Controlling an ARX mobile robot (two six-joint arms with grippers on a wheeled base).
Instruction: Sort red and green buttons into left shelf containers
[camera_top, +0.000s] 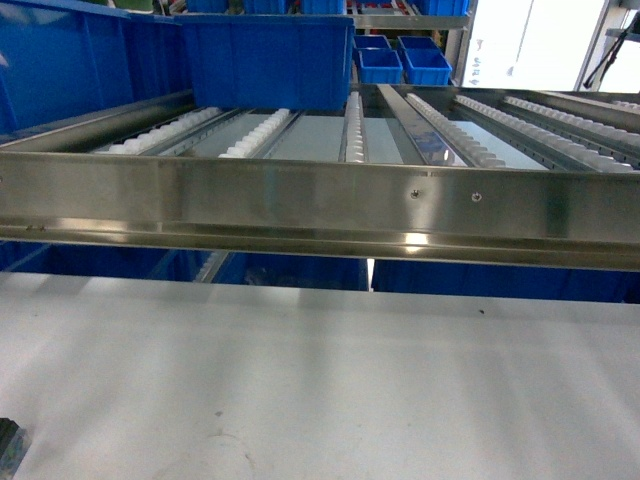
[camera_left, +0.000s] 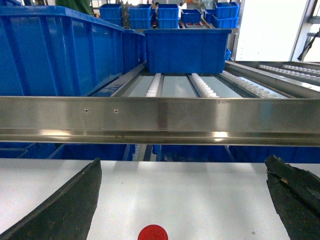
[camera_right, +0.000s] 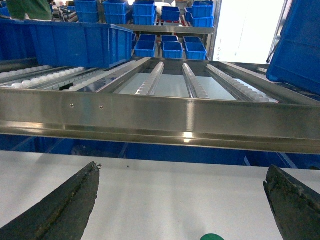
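**Two buttons on the worktop, one under each open gripper**

The red button (camera_left: 152, 233) sits cap-up on the white worktop (camera_left: 190, 195), its round face turned toward the left wrist camera; only the cap's upper part shows at the frame's lower edge, so no long axis can be read. It lies between the dark fingers (camera_left: 60, 210) of the left gripper (camera_left: 182, 200), whose jaws stand wide apart and hold nothing. A green button (camera_right: 212, 237) shows as a sliver of round cap at the bottom of the right wrist view, between the spread jaws of the right gripper (camera_right: 182, 205), also free of any load.

The worktop is matt, pale and lightly scuffed. Just beyond its far edge runs a brushed steel rail (camera_top: 320, 205) of the roller conveyor, with rows of white rollers (camera_top: 255, 135) sloping away behind it. Large bright-blue plastic bins (camera_left: 55, 52) with ribbed walls and thick rims rest on the rollers at the left; another blue bin (camera_top: 265, 60) stands farther back. Small blue trays (camera_right: 172, 47) line distant racks, and a bright window (camera_top: 530, 40) glares at the right.
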